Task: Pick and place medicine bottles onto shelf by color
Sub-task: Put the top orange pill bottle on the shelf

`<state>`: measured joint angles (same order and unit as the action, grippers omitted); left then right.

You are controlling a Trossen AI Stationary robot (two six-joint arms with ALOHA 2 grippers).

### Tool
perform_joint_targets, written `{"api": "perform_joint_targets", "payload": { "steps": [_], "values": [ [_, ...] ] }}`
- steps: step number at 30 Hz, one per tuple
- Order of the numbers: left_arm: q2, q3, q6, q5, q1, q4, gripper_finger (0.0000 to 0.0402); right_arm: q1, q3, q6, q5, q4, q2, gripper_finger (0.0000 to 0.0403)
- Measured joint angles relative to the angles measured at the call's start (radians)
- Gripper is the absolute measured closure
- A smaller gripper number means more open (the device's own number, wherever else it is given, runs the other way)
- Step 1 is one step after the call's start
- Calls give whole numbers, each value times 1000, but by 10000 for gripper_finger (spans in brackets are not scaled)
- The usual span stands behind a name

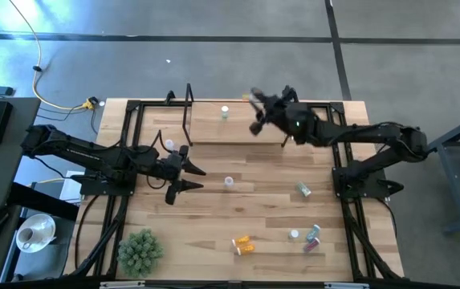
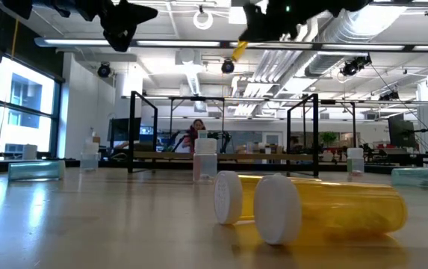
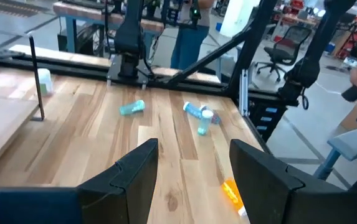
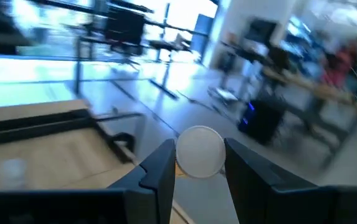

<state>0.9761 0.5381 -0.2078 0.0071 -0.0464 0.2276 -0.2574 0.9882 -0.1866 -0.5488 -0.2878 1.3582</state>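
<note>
Peering past the right pincer (image 4: 199,163), I see its fingers pinching a bottle (image 4: 199,151) by a round white cap; the body is hidden, its colour unknown to me. It hangs above the shelf (image 1: 238,127), where one whitish bottle (image 1: 225,112) stands. Two orange bottles (image 2: 326,207) lie on the counter (image 1: 213,209) close to the low camera. My left pincer (image 1: 186,178) is spread empty over the counter's left half.
</note>
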Motion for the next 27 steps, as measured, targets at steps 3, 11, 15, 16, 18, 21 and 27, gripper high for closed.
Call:
{"api": "perform_joint_targets", "payload": {
  "steps": [3,11,15,16,18,21,27],
  "values": [
    [23,0,-2,0,0,1,213,-83,44,100,34,154,5,291],
    [45,0,1,0,0,18,213,-185,176,243,190,432,21,291],
    [45,0,1,0,0,24,213,-188,179,258,218,441,57,291],
    [45,0,1,0,0,25,213,-189,179,258,223,442,70,291],
    [45,0,0,0,0,24,213,-190,179,259,227,441,101,291],
    [45,0,0,0,0,24,213,-190,179,258,245,447,152,291],
    [45,0,1,0,0,32,213,-190,178,249,272,465,245,291]
  ]
}}
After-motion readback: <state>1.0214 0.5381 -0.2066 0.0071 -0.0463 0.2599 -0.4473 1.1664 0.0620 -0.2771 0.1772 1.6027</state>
